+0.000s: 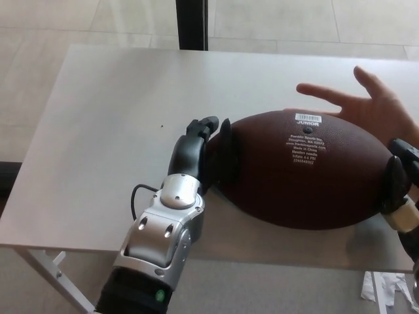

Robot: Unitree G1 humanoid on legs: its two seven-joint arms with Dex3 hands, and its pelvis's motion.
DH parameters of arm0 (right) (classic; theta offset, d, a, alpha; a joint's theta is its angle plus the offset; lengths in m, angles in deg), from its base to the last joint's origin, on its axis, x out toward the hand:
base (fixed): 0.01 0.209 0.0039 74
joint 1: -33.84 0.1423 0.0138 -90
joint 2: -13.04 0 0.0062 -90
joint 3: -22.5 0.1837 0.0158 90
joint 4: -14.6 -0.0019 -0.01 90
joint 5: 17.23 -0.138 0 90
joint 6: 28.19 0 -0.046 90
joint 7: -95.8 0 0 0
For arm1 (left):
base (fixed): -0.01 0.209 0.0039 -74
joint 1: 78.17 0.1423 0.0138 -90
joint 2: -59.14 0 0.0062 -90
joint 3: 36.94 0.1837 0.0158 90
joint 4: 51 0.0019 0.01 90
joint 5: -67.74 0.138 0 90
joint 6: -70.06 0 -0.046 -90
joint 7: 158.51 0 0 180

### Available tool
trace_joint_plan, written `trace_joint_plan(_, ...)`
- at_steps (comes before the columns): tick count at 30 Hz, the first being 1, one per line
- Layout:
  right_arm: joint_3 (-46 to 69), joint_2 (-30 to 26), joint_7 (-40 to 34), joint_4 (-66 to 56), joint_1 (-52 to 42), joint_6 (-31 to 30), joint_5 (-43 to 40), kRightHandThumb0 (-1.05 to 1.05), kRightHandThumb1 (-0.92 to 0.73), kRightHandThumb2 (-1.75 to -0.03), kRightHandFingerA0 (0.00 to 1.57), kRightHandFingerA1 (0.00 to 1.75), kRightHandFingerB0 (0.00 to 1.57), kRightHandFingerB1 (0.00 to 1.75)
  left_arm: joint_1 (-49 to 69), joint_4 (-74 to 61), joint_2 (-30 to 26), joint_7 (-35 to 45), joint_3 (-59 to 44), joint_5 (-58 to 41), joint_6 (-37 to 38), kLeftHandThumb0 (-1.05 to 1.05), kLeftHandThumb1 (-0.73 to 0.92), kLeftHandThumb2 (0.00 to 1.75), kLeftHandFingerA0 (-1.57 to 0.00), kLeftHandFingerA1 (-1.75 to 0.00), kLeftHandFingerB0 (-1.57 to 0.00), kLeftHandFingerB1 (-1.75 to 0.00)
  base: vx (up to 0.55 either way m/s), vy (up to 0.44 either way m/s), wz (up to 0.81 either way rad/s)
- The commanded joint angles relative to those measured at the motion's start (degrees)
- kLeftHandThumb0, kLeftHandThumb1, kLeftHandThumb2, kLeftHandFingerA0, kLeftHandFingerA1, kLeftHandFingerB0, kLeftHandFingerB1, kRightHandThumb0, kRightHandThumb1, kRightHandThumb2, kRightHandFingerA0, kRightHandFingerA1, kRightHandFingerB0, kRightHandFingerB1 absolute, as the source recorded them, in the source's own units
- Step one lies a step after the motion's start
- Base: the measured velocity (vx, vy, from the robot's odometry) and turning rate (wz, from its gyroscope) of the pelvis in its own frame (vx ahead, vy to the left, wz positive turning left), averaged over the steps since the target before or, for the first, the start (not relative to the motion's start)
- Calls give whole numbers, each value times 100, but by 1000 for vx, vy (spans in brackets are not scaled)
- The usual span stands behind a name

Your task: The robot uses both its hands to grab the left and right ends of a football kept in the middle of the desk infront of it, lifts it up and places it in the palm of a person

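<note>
1. Dark brown and pebbled, the oval leather football lies lengthwise across the right half of the picture, with small white print and a barcode sticker on its upper face.
2. The football sits between the robot's two hands, over the near right part of the pale grey rectangular desk; whether its underside touches the desk or is raised off it cannot be told from this view.
3. The robot's black left hand presses its thick fingers against the ball's left end, clamped on it, with the silver wrist casing trailing down toward the near edge of the picture.
4. The robot's black right hand is only partly in the picture at the right edge; its fingers lie against the ball's right end, holding it from that side.
5. A person's open hand, palm up with fingers spread, rests just behind the ball's upper right part, the ball hiding its lower edge.
6. Beyond the desk, a dark vertical post stands on a light tiled floor.
</note>
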Motion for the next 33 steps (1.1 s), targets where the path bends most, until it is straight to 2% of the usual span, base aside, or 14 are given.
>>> trace_joint_plan(1,-159,757,713,106,391,-522,-1309,-64,-61,-102,115,108,48,58,239,692,843,273,451,-112,-440,-53,92,72,-50,-169,-25,-51,0,0,0)
trace_joint_plan(3,-180,766,827,165,413,-531,-1319,-75,-76,-63,114,97,45,42,297,752,808,388,597,-37,-139,-58,92,69,-61,-160,-28,-70,0,0,0)
trace_joint_plan(6,-274,768,1065,268,437,-459,-1288,-76,-77,-63,114,93,42,41,370,926,703,659,893,122,380,-56,92,66,-48,-146,-24,-56,0,0,0)
trace_joint_plan(7,-242,800,1162,354,479,-467,-1376,-74,-59,-100,109,92,33,52,324,1044,710,592,971,233,406,-52,92,65,-47,-138,-28,-57,0,0,0)
trace_joint_plan(8,-241,837,1091,386,520,-519,-1360,-76,-71,-63,114,79,42,42,324,1047,678,661,1054,271,430,-59,89,63,-42,-128,-16,-57,0,0,0)
trace_joint_plan(12,-316,883,1135,564,649,-448,-1268,-79,-69,-62,111,73,50,47,518,987,879,673,969,125,787,-62,92,65,-50,-154,-36,-82,0,0,0)
trace_joint_plan(13,-268,994,1030,643,748,-639,-1383,-80,-52,-94,106,76,51,58,678,990,1052,405,924,146,1132,-56,82,60,-52,-143,-44,-82,0,0,0)
trace_joint_plan(14,-274,1032,1006,667,784,-675,-1400,-79,-65,-61,112,63,57,48,684,1001,1068,562,896,56,1195,-53,84,59,-24,-125,-34,-86,0,0,0)
trace_joint_plan(17,-279,1241,887,731,908,-742,-1473,-77,-65,-61,110,62,56,50,663,1034,1257,818,610,-302,1177,-56,82,64,-50,-152,-35,-92,0,0,0)
trace_joint_plan(18,-268,1296,841,737,945,-773,-1502,-75,-66,-61,105,63,63,51,606,972,1224,805,660,-260,1058,-56,86,65,-45,-139,-25,-66,0,0,0)
trace_joint_plan(24,-119,1438,515,779,1399,-1025,-1540,-77,-64,-60,99,65,66,53,308,757,1124,1192,512,-511,1051,-54,92,71,-36,-160,-28,-99,0,0,0)
trace_joint_plan(28,-51,1436,403,810,1743,-1107,-1502,-78,-65,-60,101,67,58,53,-52,753,1354,957,-195,-1066,518,-61,87,63,-48,-164,-31,-86,0,0,0)
trace_joint_plan(30,30,1425,314,816,2043,-1253,-1567,-78,-65,-60,96,67,61,51,-534,782,1525,579,-660,-1311,88,-60,81,60,-50,-167,-14,-37,0,0,0)
trace_joint_plan(33,59,1439,251,830,2163,-1308,-1521,-78,-64,-60,96,66,61,50,-698,863,1572,632,-869,-1304,64,-60,83,60,-55,-173,-16,-41,0,0,0)
